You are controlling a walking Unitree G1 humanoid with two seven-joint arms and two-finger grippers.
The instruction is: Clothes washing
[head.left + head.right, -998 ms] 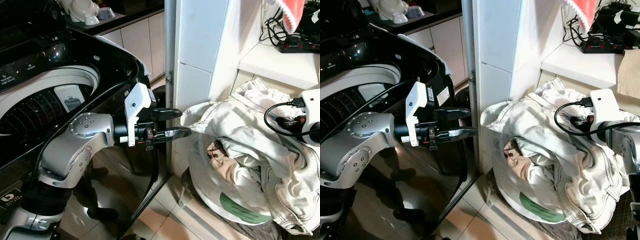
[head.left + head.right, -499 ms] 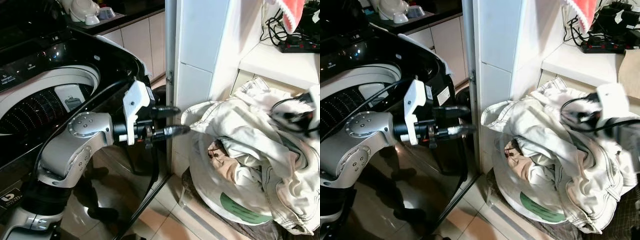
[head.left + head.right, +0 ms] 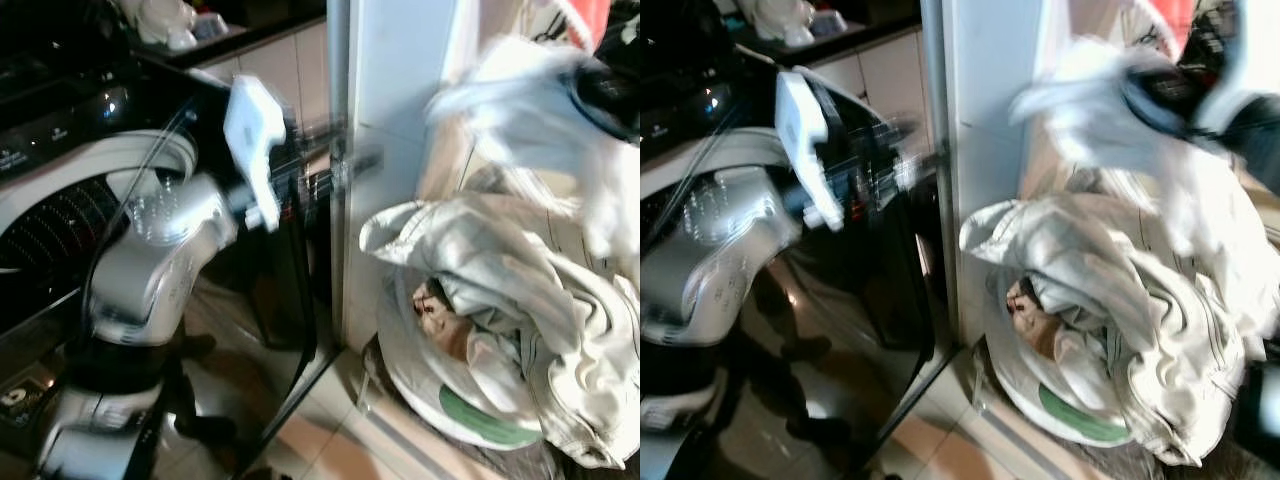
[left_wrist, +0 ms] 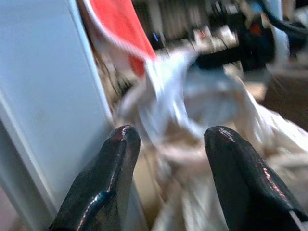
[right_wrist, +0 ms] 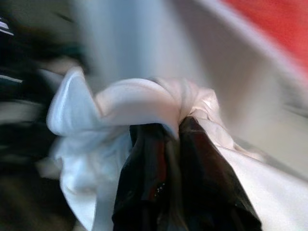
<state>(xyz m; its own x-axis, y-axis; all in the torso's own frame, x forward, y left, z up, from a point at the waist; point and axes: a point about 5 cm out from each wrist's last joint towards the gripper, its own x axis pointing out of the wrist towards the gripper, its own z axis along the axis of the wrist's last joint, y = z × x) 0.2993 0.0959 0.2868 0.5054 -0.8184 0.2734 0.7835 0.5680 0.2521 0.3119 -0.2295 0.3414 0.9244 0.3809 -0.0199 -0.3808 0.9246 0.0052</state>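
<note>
Heavy motion blur in both head views. Right gripper (image 5: 166, 132) has its jaws pressed together, pinching a fold of a white garment (image 5: 120, 103); in the head view that garment (image 3: 510, 100) hangs raised and smeared above the laundry pile, near the white pillar (image 3: 400, 90).

Left gripper (image 4: 168, 139) jaws are spread, nothing between them, pointing toward the pillar edge and the raised cloth. Left arm (image 3: 160, 250) is held up in front of the washing machine (image 3: 60, 190), which sits on the robot's left with its top-loading drum showing.

Pile of off-white clothes (image 3: 500, 290) sits heaped in a round laundry basket (image 3: 440, 400) on a dark-covered stand, just beside the pillar base, on the robot's right. A beige patterned item (image 3: 440, 315) is tucked into the middle of the pile. Red cloth (image 4: 120, 24) hangs behind, above the pile. Floor is glossy tile (image 3: 320, 420).
</note>
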